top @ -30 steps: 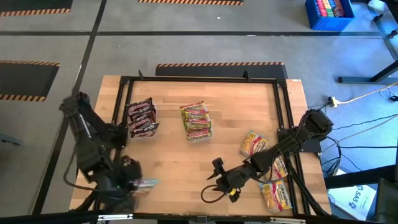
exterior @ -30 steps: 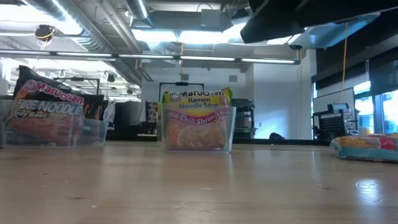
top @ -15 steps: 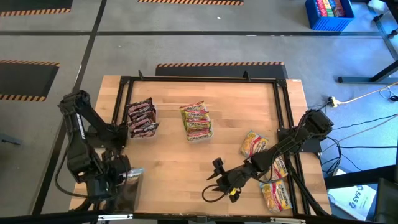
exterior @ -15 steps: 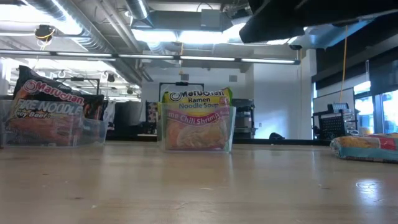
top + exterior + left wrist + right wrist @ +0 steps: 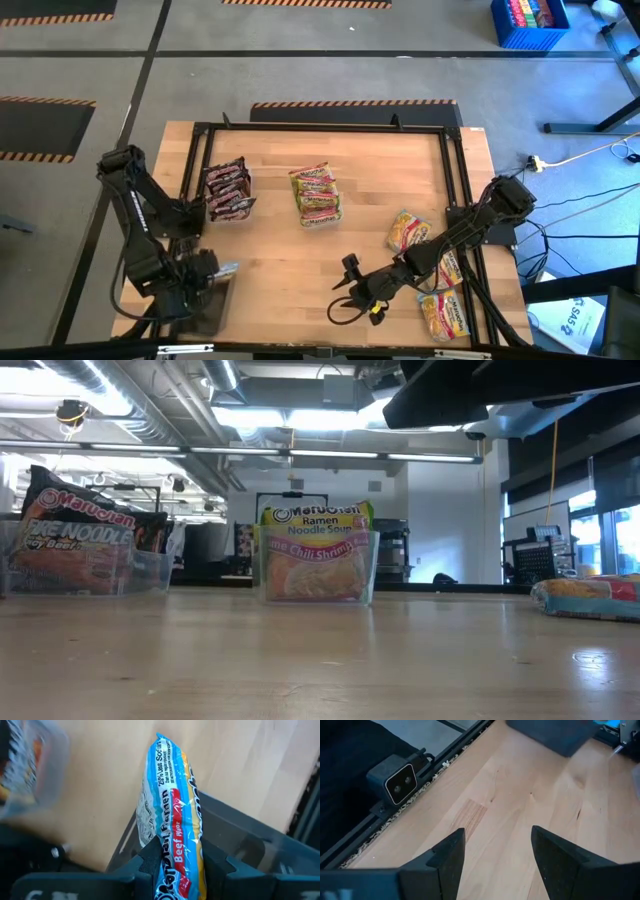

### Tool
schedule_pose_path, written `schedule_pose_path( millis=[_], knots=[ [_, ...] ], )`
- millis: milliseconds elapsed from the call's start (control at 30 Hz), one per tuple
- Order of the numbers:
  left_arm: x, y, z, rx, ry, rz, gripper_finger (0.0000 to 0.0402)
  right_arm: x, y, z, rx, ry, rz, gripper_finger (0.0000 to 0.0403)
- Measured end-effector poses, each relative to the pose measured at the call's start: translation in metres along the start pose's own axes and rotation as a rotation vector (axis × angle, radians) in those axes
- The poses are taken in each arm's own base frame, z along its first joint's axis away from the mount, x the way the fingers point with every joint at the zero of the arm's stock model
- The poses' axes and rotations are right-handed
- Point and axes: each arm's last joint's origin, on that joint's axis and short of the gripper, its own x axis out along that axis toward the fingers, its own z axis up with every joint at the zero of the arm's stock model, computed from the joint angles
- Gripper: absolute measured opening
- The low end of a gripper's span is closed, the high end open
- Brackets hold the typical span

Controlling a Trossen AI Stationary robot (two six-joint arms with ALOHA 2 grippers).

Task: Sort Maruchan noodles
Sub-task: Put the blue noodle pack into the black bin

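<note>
My left gripper (image 5: 172, 865) pinches a blue beef ramen packet (image 5: 170, 815) at the table's (image 5: 280, 260) near-left corner. My right gripper (image 5: 497, 852) hovers spread wide over bare wood, holding nothing.

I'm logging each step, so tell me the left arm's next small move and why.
Probably carry the blue beef packet inward over the table. The left gripper is shut on it at the table's near-left corner, away from the maroon packets' tray and the lime chili shrimp tray. The right gripper waits open, empty.

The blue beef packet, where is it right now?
The blue packet is clamped in the left tool at the table's near-left corner in the high view, in front of the maroon packets' tray.
</note>
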Motion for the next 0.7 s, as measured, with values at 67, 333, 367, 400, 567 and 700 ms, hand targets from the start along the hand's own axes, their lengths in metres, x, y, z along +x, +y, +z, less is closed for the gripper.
schedule_pose_path(
  millis=[67,333,367,400,567,700],
  knots=[
    [0.001,0.001,0.001,0.008,-0.04,0.007,0.0082,0.0,0.0,0.0,0.0,0.0,0.0,0.0209],
    [0.002,0.0,0.005,0.071,-0.192,0.026,0.0082,0.0,0.0,0.0,0.0,0.0,0.0,0.0209],
    [0.003,0.0,0.005,0.08,-0.201,0.03,0.0082,0.0,0.0,0.0,0.0,0.0,0.0,0.0209],
    [0.006,0.001,0.004,0.088,-0.204,0.036,0.0082,0.0,0.0,0.0,0.0,0.0,0.0,0.0209],
    [0.025,0.005,-0.002,0.092,-0.236,0.053,0.0082,0.0,0.0,0.0,0.0,0.0,0.0,0.0209],
    [0.038,0.008,-0.004,0.093,-0.34,0.062,0.0082,0.0,0.0,0.0,0.0,0.0,0.0,0.0209]
  ],
)
